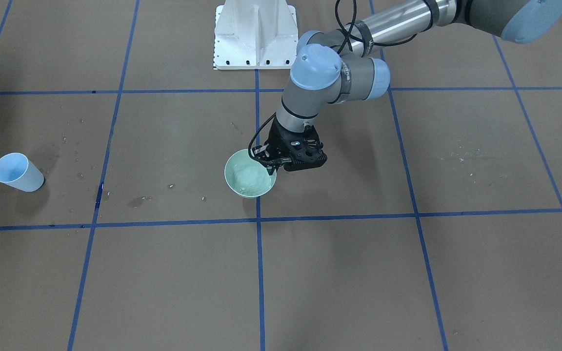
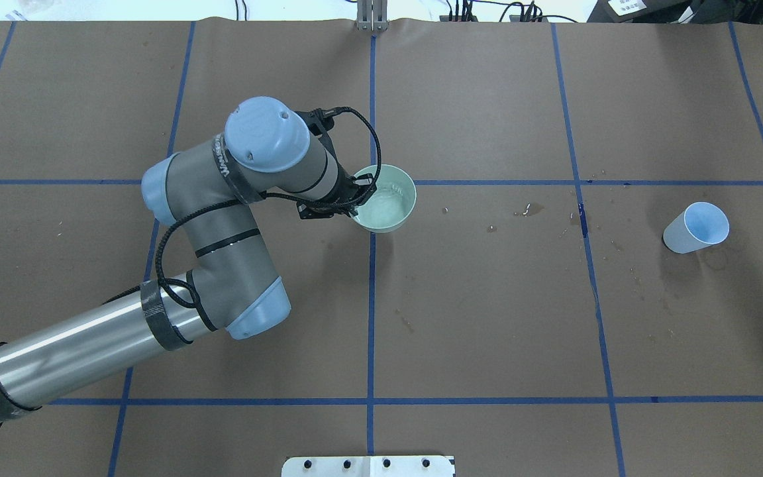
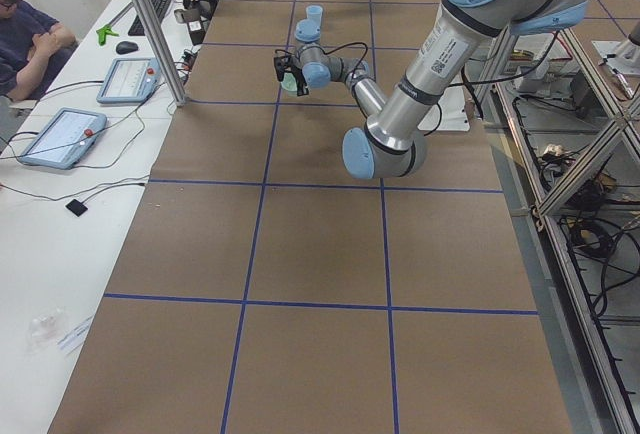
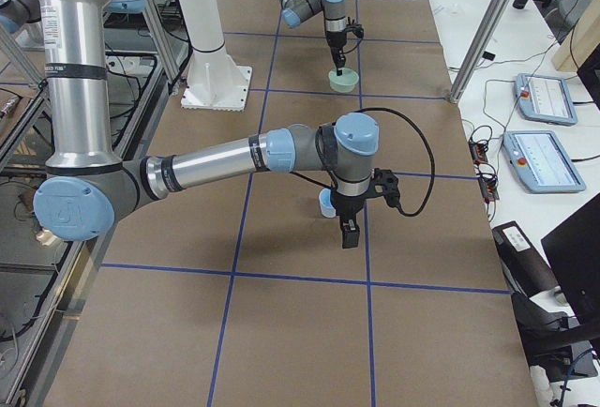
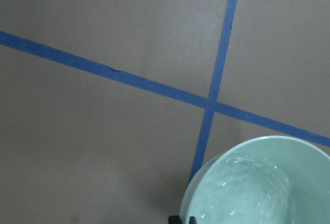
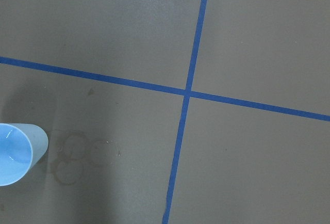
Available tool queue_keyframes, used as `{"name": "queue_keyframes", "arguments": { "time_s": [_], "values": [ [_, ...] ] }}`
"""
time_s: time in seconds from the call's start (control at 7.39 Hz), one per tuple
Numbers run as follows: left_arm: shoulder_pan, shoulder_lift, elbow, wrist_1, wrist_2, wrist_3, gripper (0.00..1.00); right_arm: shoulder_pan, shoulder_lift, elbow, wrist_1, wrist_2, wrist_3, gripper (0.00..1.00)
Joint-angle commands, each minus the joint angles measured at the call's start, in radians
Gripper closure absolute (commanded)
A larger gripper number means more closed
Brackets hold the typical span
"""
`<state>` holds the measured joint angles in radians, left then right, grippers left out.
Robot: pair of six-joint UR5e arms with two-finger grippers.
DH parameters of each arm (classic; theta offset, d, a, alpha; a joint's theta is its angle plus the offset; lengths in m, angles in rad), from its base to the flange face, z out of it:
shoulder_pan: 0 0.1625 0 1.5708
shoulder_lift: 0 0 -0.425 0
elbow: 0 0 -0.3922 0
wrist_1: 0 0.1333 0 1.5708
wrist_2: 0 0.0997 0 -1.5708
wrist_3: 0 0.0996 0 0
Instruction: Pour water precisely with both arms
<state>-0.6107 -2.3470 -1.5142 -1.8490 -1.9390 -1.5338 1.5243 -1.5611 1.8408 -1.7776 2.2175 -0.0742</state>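
The left arm [image 2: 236, 199] was folded, its wrist pointing down at a bowl [image 1: 242, 183] on the worktop [image 1: 359, 273]. The fingers of the left gripper [image 1: 270, 165] pinched the bowl's rim. The water [image 5: 247, 193] rippled inside the bowl. Well apart from the bowl, the right arm [image 4: 234, 158] reached low beside a blue cup [image 1: 17, 171]. The spread of the right gripper's [image 4: 349, 232] fingers could not be told.

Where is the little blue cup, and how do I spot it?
Look at the brown table with blue tape lines, seen from overhead. Far to the right stands the blue cup, by some wet spots. The pale green bowl mid-table is wide with water inside; the cup is taller, narrower and blue.
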Motion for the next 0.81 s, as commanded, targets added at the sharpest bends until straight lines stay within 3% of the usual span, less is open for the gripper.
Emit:
{"name": "queue_keyframes", "arguments": {
  "time_s": [0.0, 0.14, 0.41, 0.68],
  "values": [
    [-0.085, 0.049, -0.137, 0.17, -0.061, 0.011, 1.0, 0.002, -0.007, 0.001, 0.0, 0.007, 0.002, 0.01],
    [-0.113, 0.131, -0.197, 0.171, -0.066, 0.065, 1.0, 0.002, -0.007, 0.002, 0.0, 0.008, 0.002, 0.01],
    [-0.209, 0.413, -0.366, 0.145, -0.083, 0.243, 1.0, 0.002, -0.007, 0.011, 0.0, 0.013, 0.004, 0.01],
    [-0.331, 0.602, -0.365, 0.015, -0.118, 0.392, 1.0, 0.002, -0.005, 0.012, 0.001, 0.021, 0.004, 0.01]
  ]
}}
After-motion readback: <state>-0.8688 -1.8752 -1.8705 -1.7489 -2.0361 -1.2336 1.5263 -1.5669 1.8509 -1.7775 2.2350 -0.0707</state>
